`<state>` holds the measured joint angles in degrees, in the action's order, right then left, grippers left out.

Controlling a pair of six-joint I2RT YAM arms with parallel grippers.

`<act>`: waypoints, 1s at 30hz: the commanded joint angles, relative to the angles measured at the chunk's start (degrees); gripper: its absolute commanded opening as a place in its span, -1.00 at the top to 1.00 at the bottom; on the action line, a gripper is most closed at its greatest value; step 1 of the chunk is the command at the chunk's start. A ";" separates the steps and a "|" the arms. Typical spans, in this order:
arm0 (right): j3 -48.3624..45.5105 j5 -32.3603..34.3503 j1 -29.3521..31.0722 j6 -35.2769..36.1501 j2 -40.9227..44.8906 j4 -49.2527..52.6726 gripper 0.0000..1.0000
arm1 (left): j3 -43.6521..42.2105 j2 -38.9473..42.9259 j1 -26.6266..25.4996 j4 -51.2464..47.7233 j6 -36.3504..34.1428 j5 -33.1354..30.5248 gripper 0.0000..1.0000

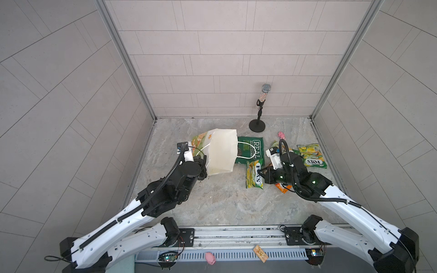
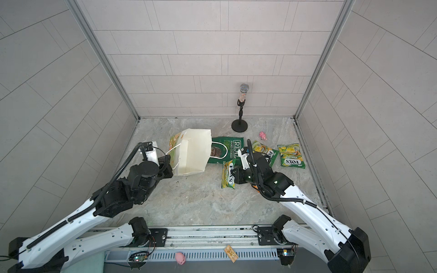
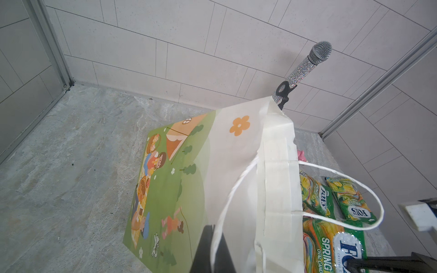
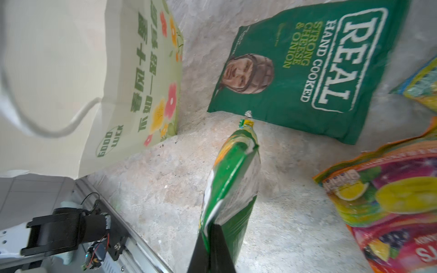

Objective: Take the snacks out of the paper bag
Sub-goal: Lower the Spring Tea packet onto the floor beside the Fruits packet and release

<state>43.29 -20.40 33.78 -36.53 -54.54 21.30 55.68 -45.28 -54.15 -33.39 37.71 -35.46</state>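
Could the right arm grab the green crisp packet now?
Probably not yet: the right gripper is shut on a candy packet. Freed, it likely could: the crisp packet lies close by, outside the paper bag.

Bystanders on the grey marbled desk (image 1: pixel 212 203)

A glittery silver microphone (image 1: pixel 266 89) stands upright in a black clip on a stand with a round black base (image 1: pixel 257 125), near the back wall and right of centre in both top views. A small pink toy figure (image 1: pixel 281 135) lies on the desk near that base, to its right. On the slotted front rail (image 1: pixel 236 255) sit a second pink toy (image 1: pixel 210 257) and a small tan rectangular tag (image 1: pixel 260 253), well apart. Pale tiled walls (image 1: pixel 212 59) close three sides.
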 commanded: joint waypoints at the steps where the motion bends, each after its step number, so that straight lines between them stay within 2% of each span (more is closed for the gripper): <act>1: -1.53 -6.65 -0.13 -2.24 -1.74 -7.95 1.00 | -0.62 0.35 -0.17 -0.45 0.26 -1.12 1.00; 8: -5.80 -12.31 -0.19 -4.34 -8.14 -17.51 1.00 | -0.63 0.14 -0.17 0.24 0.17 -0.58 1.00; 17: -7.04 -13.64 -2.09 -1.60 -15.37 -17.70 1.00 | -0.22 -0.52 -0.17 0.76 -0.32 -0.52 1.00; 22: -6.92 -10.17 -3.30 3.40 -16.56 -13.49 1.00 | -0.11 -0.52 -0.17 0.78 -0.54 -0.74 1.00; 30: -3.15 -0.20 -4.86 12.57 -20.93 -0.20 1.00 | -0.03 -1.08 -0.09 1.54 -0.68 -0.69 1.00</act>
<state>38.02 -26.00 29.36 -29.19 -74.22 14.44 55.64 -46.15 -54.15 -32.82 37.65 -35.42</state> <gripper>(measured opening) 0.048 0.038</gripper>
